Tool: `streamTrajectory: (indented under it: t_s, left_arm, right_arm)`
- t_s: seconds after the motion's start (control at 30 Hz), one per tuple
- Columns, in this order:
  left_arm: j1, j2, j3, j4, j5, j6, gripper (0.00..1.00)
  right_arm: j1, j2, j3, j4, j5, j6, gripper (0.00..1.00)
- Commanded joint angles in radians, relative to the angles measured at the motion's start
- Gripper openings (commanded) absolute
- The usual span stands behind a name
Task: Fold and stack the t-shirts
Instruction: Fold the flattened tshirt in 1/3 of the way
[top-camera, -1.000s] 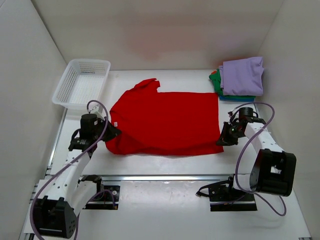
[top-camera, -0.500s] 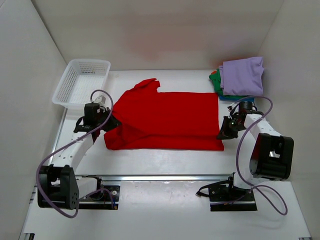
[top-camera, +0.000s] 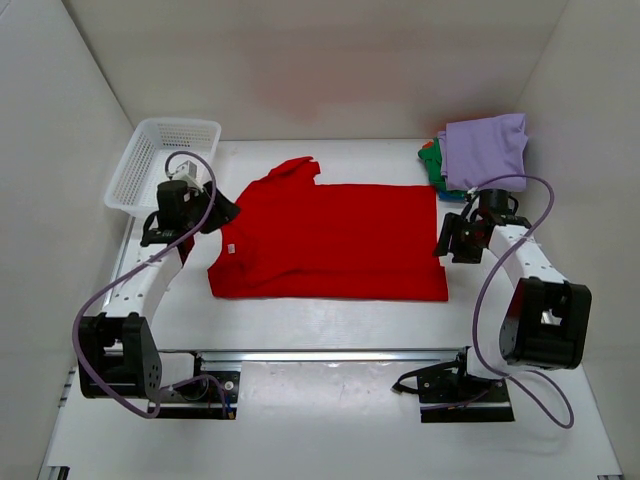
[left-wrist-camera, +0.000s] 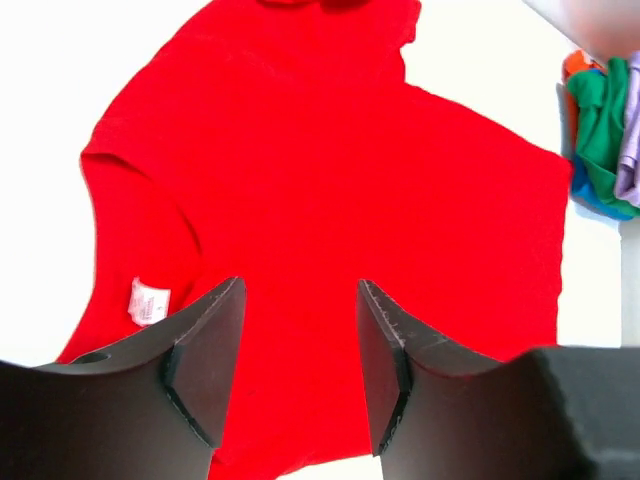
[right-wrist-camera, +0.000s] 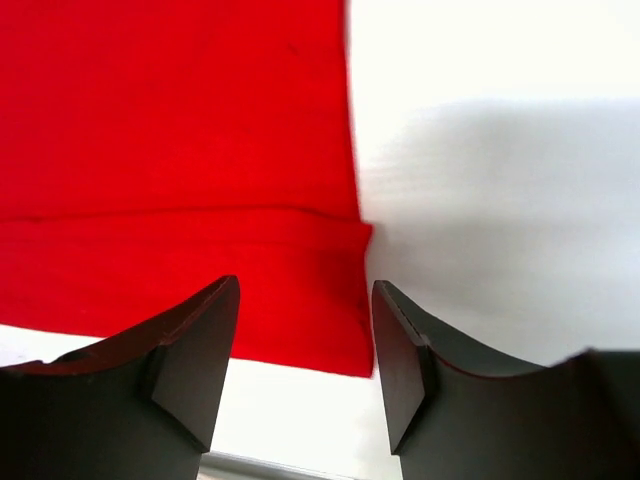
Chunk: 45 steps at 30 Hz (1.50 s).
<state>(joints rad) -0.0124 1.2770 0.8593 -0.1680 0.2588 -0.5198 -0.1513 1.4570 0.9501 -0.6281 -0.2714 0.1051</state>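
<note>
Left tool (left-wrist-camera: 300, 300), right tool (right-wrist-camera: 305, 292) partly open, empty, at red t-shirt (top-camera: 330, 240) ends; near-edge fold apparently laid; fresh grasp needed for next fold.

The light is bright and even from above; the overhead view is sharp, its shadows faint. The far wall (top-camera: 330, 90) carries a pale pink tint. At my left wrist the counter (left-wrist-camera: 40, 100) blows out to flat white and the far right corner is blurred. At my right wrist a soft grey shadow lies on the counter right of the red shirt (right-wrist-camera: 180, 120). My jaws look dark and soft-edged.
</note>
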Motion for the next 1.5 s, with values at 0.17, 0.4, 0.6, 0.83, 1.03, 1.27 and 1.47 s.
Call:
streamTrajectory:
  t_s: [0.17,0.4,0.6,0.83,1.03,1.27,1.47]
  left_arm:
    - [-0.083,0.100,-0.055,0.021,0.010,-0.028,0.57]
    - [-0.162,0.281,-0.071,0.033,-0.056,-0.055,0.51]
    - [-0.173,0.352,-0.098,-0.074,-0.102,-0.051,0.49]
    - [-0.192,0.228,-0.224,-0.146,-0.118,-0.054,0.47]
    - [-0.202,0.078,-0.341,-0.186,-0.101,-0.060,0.45]
    - [-0.141,0.025,-0.268,-0.212,-0.046,-0.043,0.52]
    - [-0.133,0.059,-0.089,-0.278,-0.027,-0.014,0.54]
  right_arm:
    - [0.140,-0.011,-0.008,0.177,-0.055,0.054,0.53]
    - [0.228,0.146,0.018,0.292,-0.103,0.107,0.53]
    - [0.234,0.238,-0.010,0.298,-0.140,0.146,0.53]
    - [0.256,0.157,-0.157,0.252,-0.120,0.185,0.53]
    - [0.242,0.040,-0.284,0.226,-0.129,0.200,0.53]
    - [0.233,0.016,-0.248,0.234,-0.156,0.135,0.56]
    - [0.202,0.009,-0.083,0.160,-0.121,0.073,0.56]
